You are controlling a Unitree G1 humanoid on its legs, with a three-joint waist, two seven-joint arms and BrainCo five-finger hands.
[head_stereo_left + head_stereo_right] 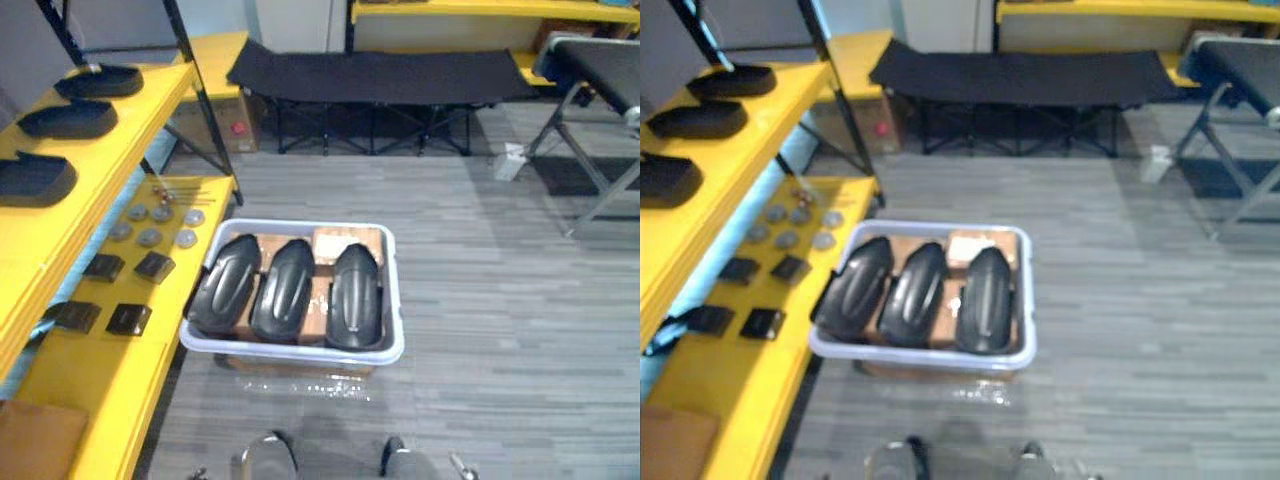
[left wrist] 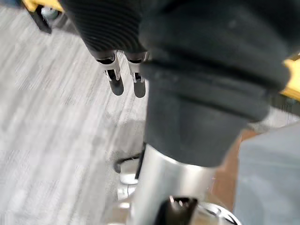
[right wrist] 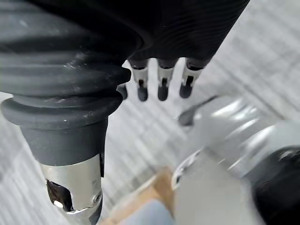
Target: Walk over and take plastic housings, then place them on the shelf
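Left hand (image 2: 114, 75) and right hand (image 3: 163, 77) straight-fingered, empty; three plastic housings (image 1: 283, 290) in white bin (image 1: 300, 352)

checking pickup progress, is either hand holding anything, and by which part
Nothing is held. The left hand and right hand hang open; three black plastic housings lie in the white plastic bin.

I see three glossy black plastic housings (image 1: 283, 288) lying side by side in a white tub (image 1: 290, 352) on the grey floor, just beside the yellow shelf (image 1: 125, 135). Each is a long, rounded shell with ribs along its back, domed side up, pointing away from me. The left housing (image 1: 225, 280) leans outward against the tub's wall. Three more dark housings (image 1: 68, 118) lie in a row, apart from one another, on the shelf's upper board.
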